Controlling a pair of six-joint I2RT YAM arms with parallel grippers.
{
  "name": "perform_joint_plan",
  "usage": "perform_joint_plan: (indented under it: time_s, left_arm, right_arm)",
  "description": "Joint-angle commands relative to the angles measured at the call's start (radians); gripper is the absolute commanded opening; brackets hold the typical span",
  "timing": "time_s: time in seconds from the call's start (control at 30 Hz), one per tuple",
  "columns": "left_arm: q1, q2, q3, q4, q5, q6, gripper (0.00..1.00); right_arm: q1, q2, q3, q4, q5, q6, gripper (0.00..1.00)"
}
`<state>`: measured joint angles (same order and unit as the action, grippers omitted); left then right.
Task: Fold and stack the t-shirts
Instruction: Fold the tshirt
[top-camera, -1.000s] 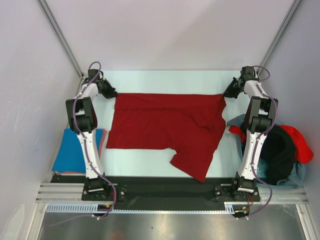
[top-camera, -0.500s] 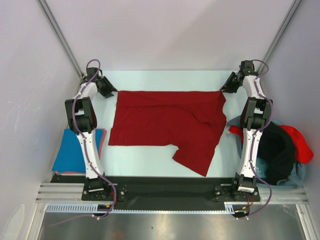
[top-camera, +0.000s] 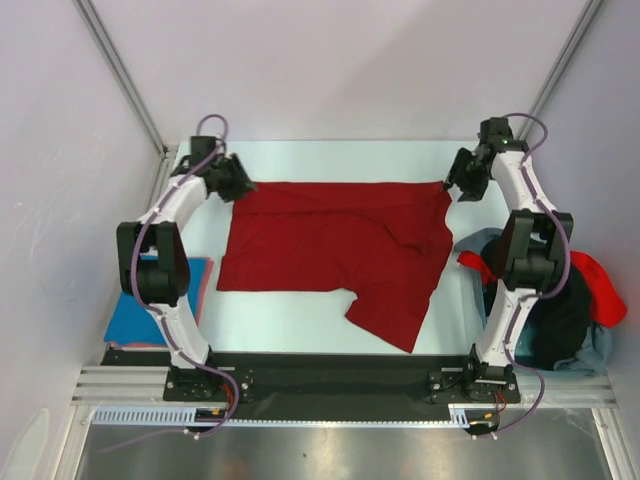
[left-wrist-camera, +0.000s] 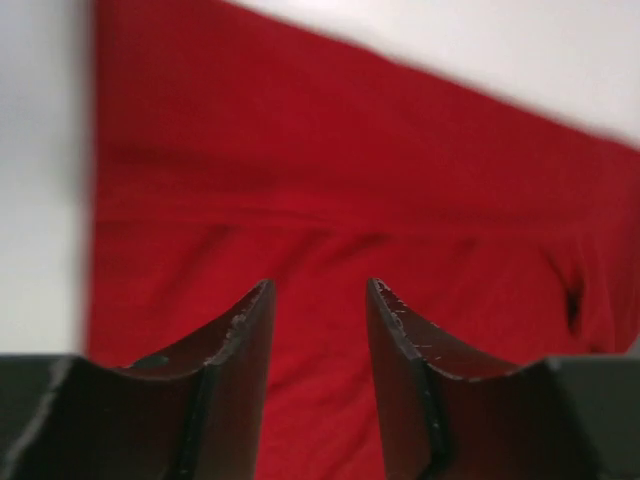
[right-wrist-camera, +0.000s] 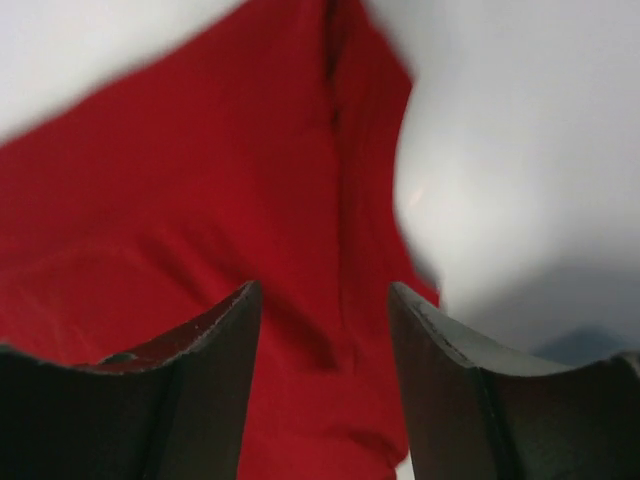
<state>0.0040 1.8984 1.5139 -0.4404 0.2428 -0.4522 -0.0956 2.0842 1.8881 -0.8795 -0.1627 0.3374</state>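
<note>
Currently the left gripper (top-camera: 242, 186) is held parted and empty, with the dark red t-shirt (top-camera: 330, 240) spread just beneath its tips. The right gripper (top-camera: 454, 186) is likewise parted at the far-right corner. Both corners are probably best pinched evenly. Since a second ago, the left arm has been swung inward.
</note>
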Motion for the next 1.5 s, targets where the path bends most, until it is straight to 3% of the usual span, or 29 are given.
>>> perform_joint_plan:
  time_s: [0.0,0.23,0.37,0.43,0.83,1.1,1.47]
  left_arm:
    - [-0.104,-0.053,-0.102,0.023,0.081,0.044,0.45]
    - [-0.16,-0.203,-0.299,0.016,0.086,0.064,0.41]
    - [-0.16,-0.271,-0.385,-0.017,0.095,0.09,0.41]
    - [-0.16,-0.306,-0.425,-0.017,0.111,0.096,0.4]
    - [-0.16,-0.4,-0.475,-0.098,0.113,0.182,0.38]
    - [-0.159,-0.401,-0.452,-0.118,0.095,0.216,0.38]
    - [-0.151,-0.341,-0.391,-0.147,0.113,0.234,0.37]
  right_arm:
    - [0.124,-0.189,-0.238,0.092,0.032,-0.098,0.59]
    - [0.324,-0.277,-0.487,0.226,0.017,-0.087,0.53]
    - [0.411,-0.236,-0.501,0.258,0.109,-0.081,0.37]
    - [0.447,-0.214,-0.497,0.269,0.153,-0.078,0.34]
    - [0.516,-0.061,-0.36,0.281,0.475,-0.103,0.35]
    - [0.511,0.045,-0.241,0.257,0.571,-0.156,0.33]
    - [0.43,0.224,0.064,0.241,0.648,-0.258,0.34]
